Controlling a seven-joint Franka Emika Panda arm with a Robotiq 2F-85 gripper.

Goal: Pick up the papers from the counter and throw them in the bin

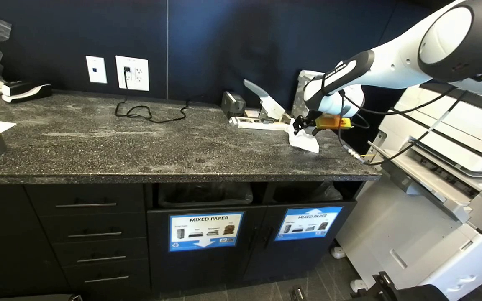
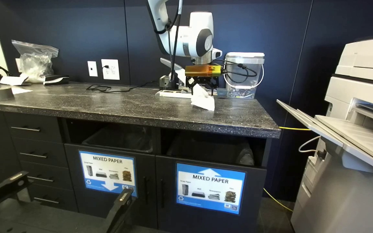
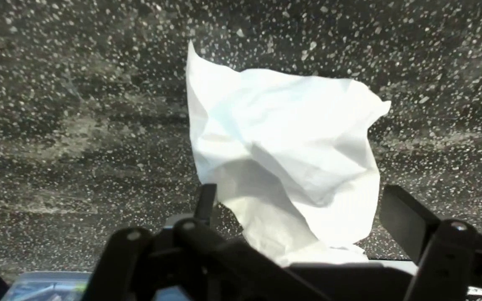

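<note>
Where the counter (image 2: 131,105) nears its right end, the claw (image 2: 202,92) stands spread wide, gripping nothing; the crumpled paper (image 3: 291,138) lies on the counter between its fingers (image 3: 404,217), seemingly longest far to near, most of it on their near side

Dark blue wall (image 1: 207,46), dark grey floor (image 1: 324,278)

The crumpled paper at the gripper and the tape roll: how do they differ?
Shape: the crumpled paper is thin and creased; the tape roll is round and thick.
Colour: the paper is white; the roll's side is grey.
Place: the paper is between the jaws of the open gripper; the roll lies far away.
Both rest on the counter.
</note>
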